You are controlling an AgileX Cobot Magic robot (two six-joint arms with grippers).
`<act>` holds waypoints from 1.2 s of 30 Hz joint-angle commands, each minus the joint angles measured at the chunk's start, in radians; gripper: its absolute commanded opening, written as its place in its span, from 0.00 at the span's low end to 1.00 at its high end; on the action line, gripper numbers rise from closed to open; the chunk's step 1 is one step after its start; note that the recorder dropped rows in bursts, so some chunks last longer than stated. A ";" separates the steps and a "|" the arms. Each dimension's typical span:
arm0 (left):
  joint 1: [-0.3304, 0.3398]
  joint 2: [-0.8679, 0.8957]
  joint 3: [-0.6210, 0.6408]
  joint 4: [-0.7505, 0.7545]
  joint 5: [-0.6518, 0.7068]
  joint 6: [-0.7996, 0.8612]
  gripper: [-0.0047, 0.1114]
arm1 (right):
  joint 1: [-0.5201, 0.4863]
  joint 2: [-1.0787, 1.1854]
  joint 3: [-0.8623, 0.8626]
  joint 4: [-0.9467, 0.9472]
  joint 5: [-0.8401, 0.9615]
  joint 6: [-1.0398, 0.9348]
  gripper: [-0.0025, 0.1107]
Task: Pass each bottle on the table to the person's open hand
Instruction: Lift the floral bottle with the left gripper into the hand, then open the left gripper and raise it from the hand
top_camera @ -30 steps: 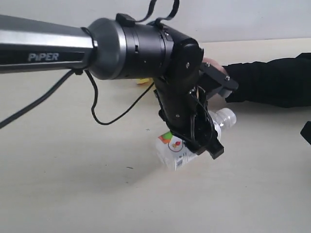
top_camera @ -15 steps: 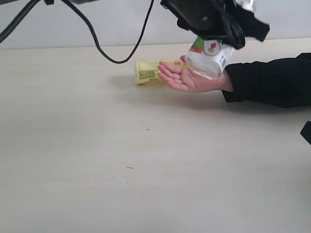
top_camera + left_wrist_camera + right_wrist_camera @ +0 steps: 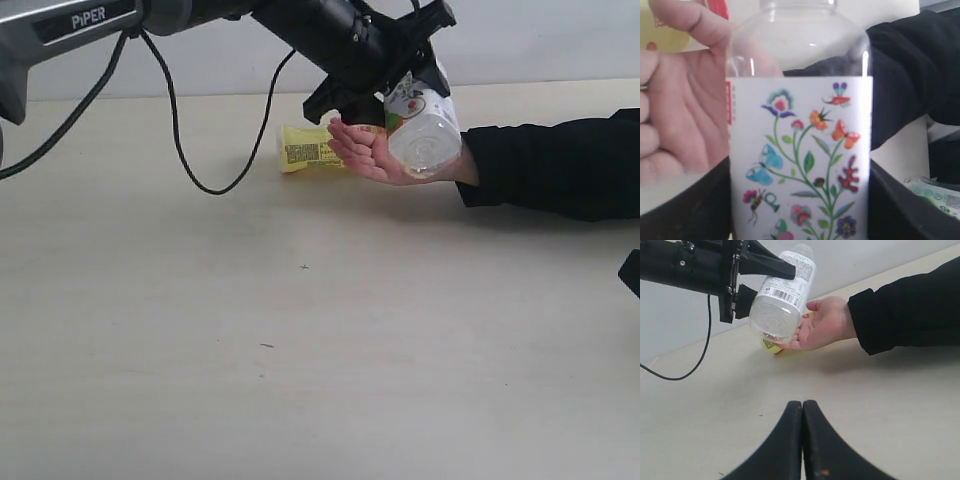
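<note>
Left of the left gripper's [image 3: 405,85] jaws, flat on the table [image 3: 200,350]: yellow bottle [image 3: 305,148], not yet handed over. Below them: open hand [image 3: 375,155]. Between them, clamped partway on the label: floral bottle [image 3: 425,135], raised since a moment ago, base now near the palm. Probably ready for release. Right gripper [image 3: 802,407] closed, empty.

The left arm [image 3: 90,20] stretches in from the left, raised, wrist angled down. The left gripper [image 3: 400,85] is clamped around a bottle [image 3: 425,135]. The right gripper [image 3: 802,405] sits raised, fingers pressed together, holding nothing.
</note>
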 commanded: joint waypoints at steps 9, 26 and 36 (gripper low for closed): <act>0.034 0.066 -0.011 -0.010 -0.089 0.015 0.04 | -0.003 -0.006 0.003 -0.004 -0.005 -0.007 0.02; 0.044 0.073 -0.011 -0.012 -0.098 0.103 0.93 | -0.003 -0.006 0.003 -0.004 -0.005 -0.007 0.02; 0.046 -0.004 -0.011 0.049 -0.068 0.218 0.94 | -0.003 -0.006 0.003 -0.004 -0.005 -0.007 0.02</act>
